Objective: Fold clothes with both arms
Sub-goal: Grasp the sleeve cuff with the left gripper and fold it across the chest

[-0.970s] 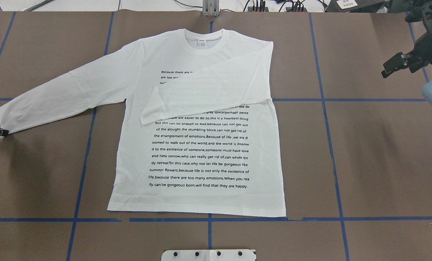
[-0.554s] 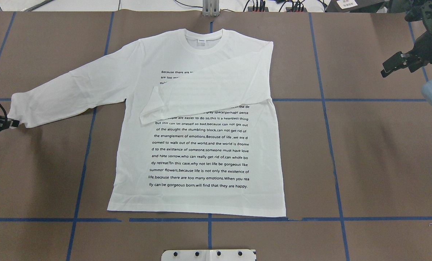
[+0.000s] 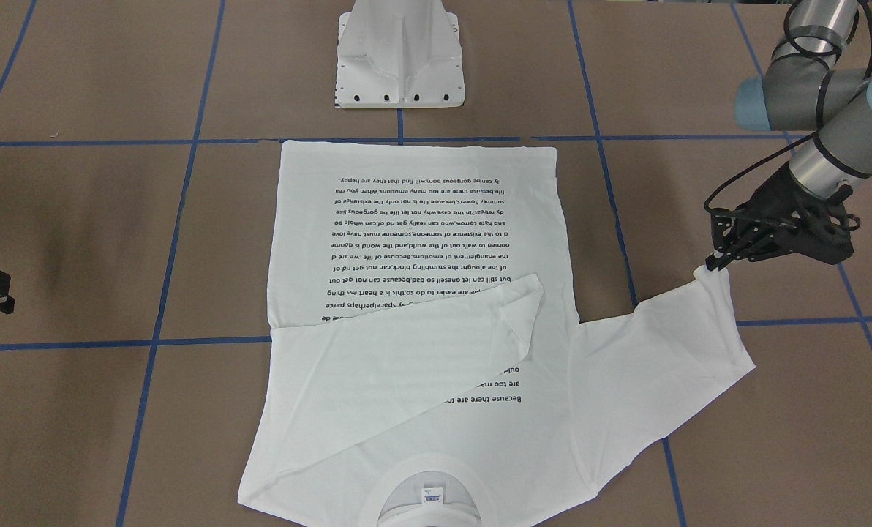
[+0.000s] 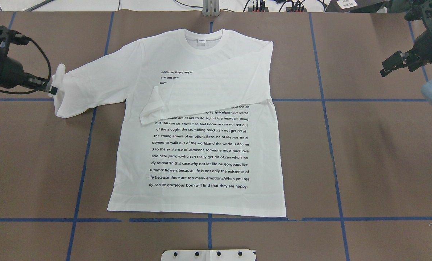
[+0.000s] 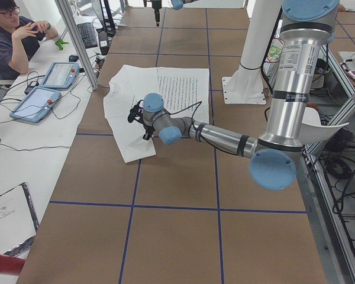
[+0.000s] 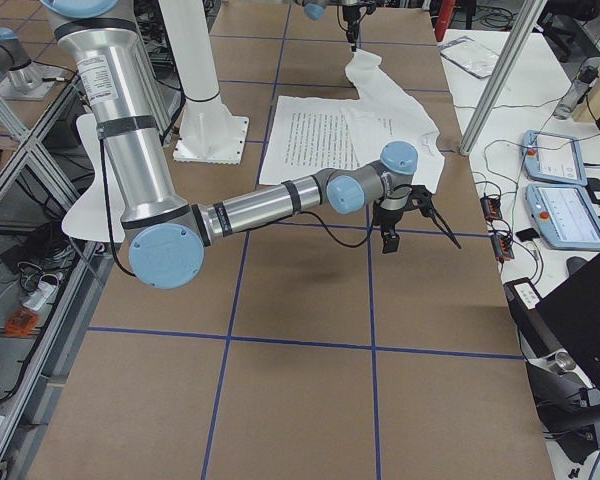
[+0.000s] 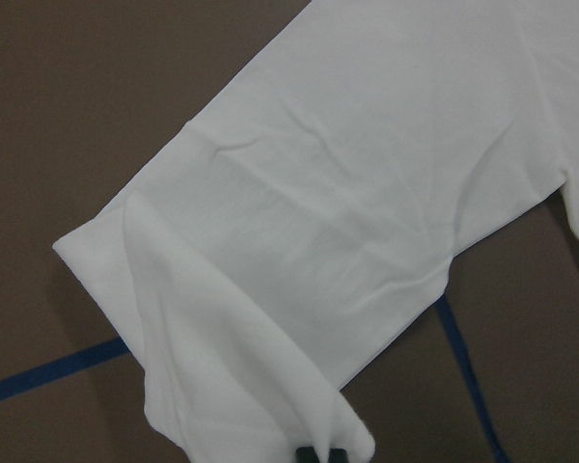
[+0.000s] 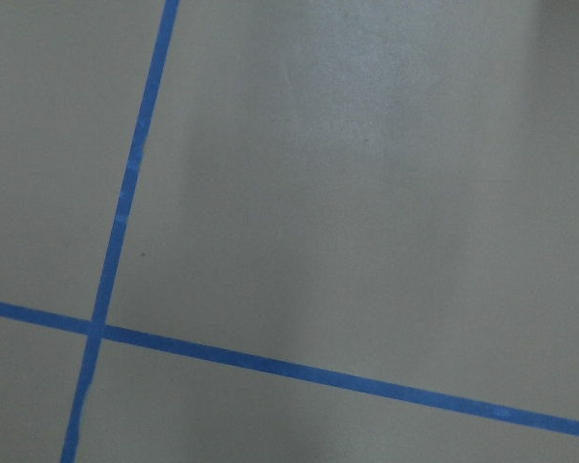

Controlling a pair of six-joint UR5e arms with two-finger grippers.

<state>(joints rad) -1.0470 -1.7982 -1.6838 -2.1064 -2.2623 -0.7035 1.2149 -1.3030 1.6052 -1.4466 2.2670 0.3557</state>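
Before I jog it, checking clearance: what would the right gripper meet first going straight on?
Probably the brown table, near a blue tape crossing, well short of the T-shirt; depth is unclear.

Lighting is bright, even and diffuse from above in all views: the brown worktop (image 4: 346, 163) carries only soft, blurred-edged shadow patches. The white T-shirt (image 4: 201, 152) reads close to overexposed, its creases faint, though its print stays sharp. The left wrist view is dimmer and greyish, with the tip of the left hand (image 7: 318, 455) a dark, unfocused blot at the bottom edge. The right wrist view is washed pale with slightly soft tape lines, and in the side views a straight frame post (image 5: 77, 44) leans toward the corner.
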